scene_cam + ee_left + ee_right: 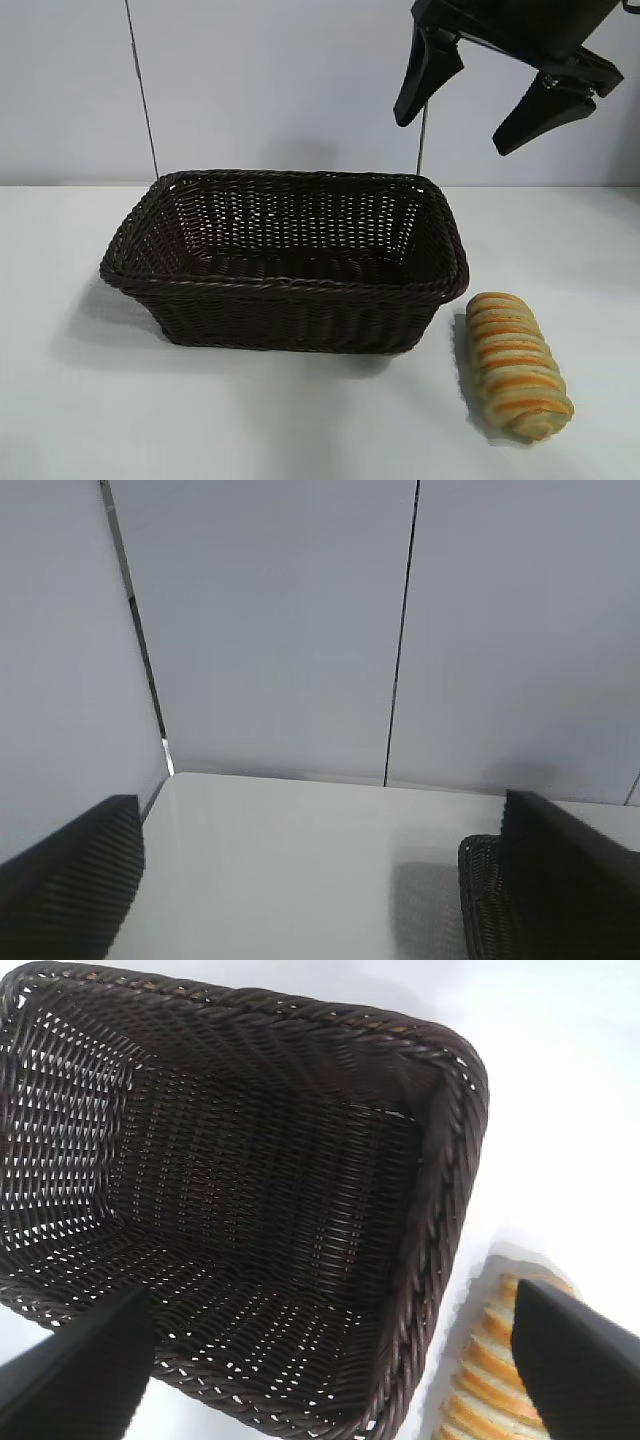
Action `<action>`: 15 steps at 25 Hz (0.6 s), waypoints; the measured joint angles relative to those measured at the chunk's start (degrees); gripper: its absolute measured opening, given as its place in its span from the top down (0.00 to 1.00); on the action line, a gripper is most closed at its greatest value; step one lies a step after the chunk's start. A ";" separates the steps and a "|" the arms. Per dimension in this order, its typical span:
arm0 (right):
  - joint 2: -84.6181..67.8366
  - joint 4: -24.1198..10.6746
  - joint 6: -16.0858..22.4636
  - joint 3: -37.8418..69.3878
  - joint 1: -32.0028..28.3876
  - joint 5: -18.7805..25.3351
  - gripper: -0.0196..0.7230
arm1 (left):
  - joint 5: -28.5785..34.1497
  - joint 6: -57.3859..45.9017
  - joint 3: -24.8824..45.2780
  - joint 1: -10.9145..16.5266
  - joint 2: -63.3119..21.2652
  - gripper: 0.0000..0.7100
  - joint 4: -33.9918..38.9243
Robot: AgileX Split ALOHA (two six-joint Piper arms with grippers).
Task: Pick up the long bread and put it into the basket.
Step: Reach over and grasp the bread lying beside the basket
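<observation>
The long bread, a tan loaf with ridged orange-brown stripes, lies on the white table just off the basket's right front corner. The dark brown wicker basket stands mid-table with nothing inside it. My right gripper hangs open high above the basket's right end, holding nothing. In the right wrist view the right gripper frames the basket, and the long bread shows by one finger. My left gripper is open over bare table, with a corner of the basket beside one finger.
The white table extends around the basket to a pale back wall with vertical seams. The left arm lies outside the exterior view.
</observation>
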 joint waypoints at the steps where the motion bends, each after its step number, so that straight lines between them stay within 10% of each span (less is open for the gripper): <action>1: 0.00 0.00 0.00 0.00 0.00 0.00 0.04 | 0.00 -0.06 2.41 -0.18 -2.01 0.03 -0.07; 15: 0.00 -0.57 -1.13 0.00 0.00 0.35 0.04 | 0.95 -0.43 28.47 -0.26 -8.61 0.03 2.92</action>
